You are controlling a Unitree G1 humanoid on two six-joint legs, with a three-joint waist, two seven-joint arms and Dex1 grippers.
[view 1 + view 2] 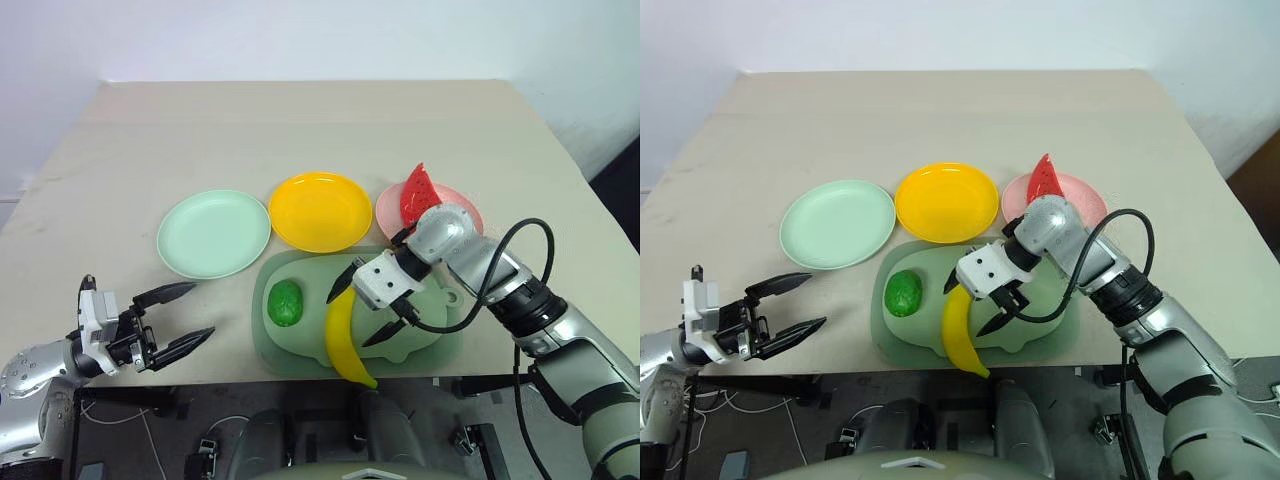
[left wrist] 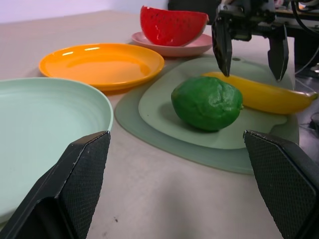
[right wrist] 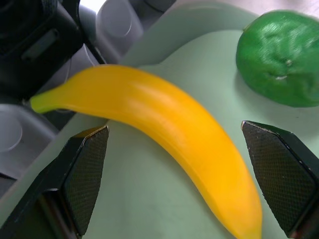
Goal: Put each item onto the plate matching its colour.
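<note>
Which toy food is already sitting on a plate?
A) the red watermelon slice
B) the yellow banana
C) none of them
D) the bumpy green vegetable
A: the red watermelon slice rests on the pink plate, while the banana and the green vegetable lie on the pale green board, with the green plate and the yellow-orange plate bare.

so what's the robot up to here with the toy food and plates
It is sorting toy food by colour. The watermelon wedge already sits on the pink plate. The right gripper hangs open over the banana on the pig-shaped board, beside the green vegetable. The left gripper is open, holding nothing. The yellow plate and mint plate hold nothing.
</note>
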